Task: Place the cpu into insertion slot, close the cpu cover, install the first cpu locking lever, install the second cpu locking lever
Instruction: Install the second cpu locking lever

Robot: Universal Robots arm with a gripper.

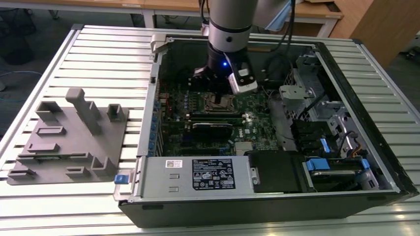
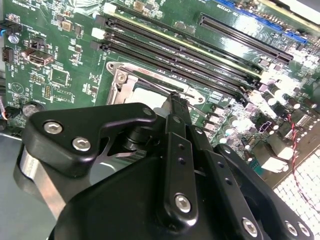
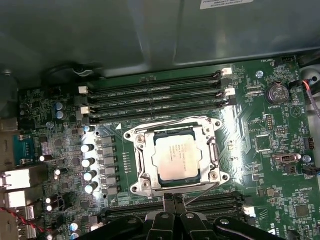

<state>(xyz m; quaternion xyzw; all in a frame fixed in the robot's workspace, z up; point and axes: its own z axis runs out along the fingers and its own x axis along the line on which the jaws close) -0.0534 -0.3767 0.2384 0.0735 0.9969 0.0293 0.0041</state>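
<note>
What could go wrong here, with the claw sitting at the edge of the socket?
1. The black claw sits at the rim of the thin silver metal cover frame, which lies down over the pale square chip; a sideways slip could scrape the green circuit board.
2. A thin wire lever lies by the claw tips; poorly caught, it might spring free.
3. The long black memory slots flank the socket closely.
</note>
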